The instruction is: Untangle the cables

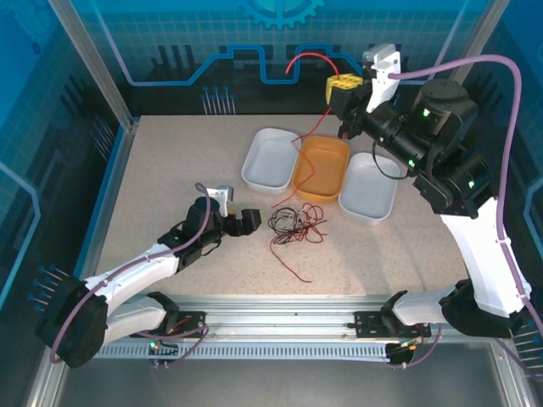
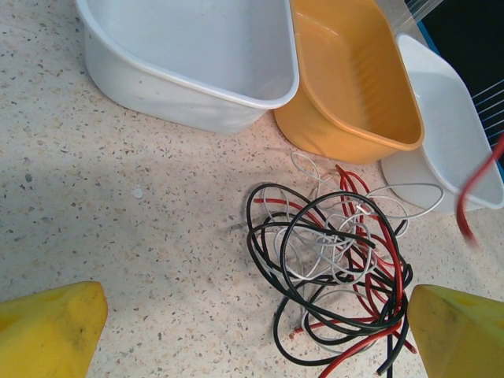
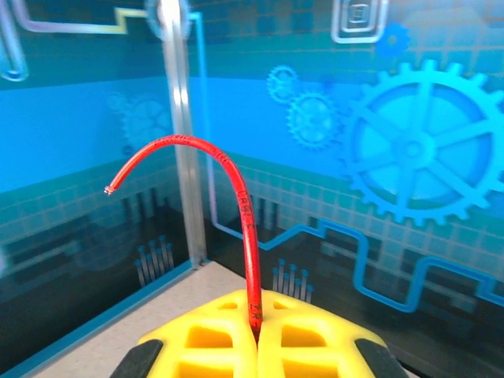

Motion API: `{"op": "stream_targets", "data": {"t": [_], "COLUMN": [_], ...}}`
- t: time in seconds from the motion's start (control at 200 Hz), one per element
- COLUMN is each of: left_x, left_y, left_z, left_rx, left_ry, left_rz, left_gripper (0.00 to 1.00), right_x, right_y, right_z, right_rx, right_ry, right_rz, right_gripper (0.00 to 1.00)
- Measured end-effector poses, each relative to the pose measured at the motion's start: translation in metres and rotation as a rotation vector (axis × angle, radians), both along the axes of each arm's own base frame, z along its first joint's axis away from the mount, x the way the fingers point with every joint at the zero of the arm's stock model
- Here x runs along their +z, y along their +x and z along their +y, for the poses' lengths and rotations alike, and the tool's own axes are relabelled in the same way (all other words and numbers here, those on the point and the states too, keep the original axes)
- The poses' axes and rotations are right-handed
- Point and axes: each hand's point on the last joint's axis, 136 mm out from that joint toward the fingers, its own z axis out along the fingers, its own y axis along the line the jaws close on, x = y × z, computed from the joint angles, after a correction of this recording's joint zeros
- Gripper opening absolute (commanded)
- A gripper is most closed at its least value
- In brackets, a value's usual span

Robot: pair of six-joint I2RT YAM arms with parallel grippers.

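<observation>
Cables (image 1: 293, 222), thin red, black and white wires, loosely tangled: on speckled beige tabletop (image 1: 170, 178), just before three trays. Left gripper (image 1: 247, 220), yellow-tipped: jaws spread wide, beside tangle's left. Left white plastic tray (image 1: 270, 161), orange plastic tray (image 1: 322, 170), right white plastic tray (image 1: 369, 188): side by side in a row. Right gripper (image 1: 344, 87): raised, pinching one red wire (image 3: 246, 213).

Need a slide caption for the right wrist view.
Right gripper shut on a red wire, whose free end arcs up and left against the blue gear-patterned wall.
</observation>
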Motion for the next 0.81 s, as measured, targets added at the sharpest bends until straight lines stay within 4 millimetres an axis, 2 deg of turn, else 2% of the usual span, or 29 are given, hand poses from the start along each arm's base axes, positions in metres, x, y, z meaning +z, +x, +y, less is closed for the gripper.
{"op": "stream_targets", "data": {"t": [0.23,0.395,0.48,0.665,0.805], "left_x": [0.0,0.0,0.0,0.0,-0.001], "left_y": [0.0,0.0,0.0,0.0,0.0], "left_z": [0.0,0.0,0.0,0.0,0.0], "left_rx": [0.0,0.001,0.001,0.011,0.013], "left_ry": [-0.001,0.0,-0.001,-0.017,-0.018], "left_rz": [0.0,0.0,0.001,0.012,0.014], "left_gripper": [0.99,0.99,0.99,0.99,0.99], "right_x": [-0.011,-0.025,-0.038,-0.082,-0.102], "right_y": [0.052,0.077,0.09,0.119,0.129], "right_z": [-0.043,-0.076,-0.09,-0.124,-0.148], "right_rx": [-0.196,-0.331,-0.397,-0.523,-0.594], "right_ry": [-0.016,-0.032,-0.054,-0.112,-0.127], "right_rz": [0.032,0.053,0.065,0.135,0.172], "right_gripper": [0.0,0.0,0.0,0.0,0.0]}}
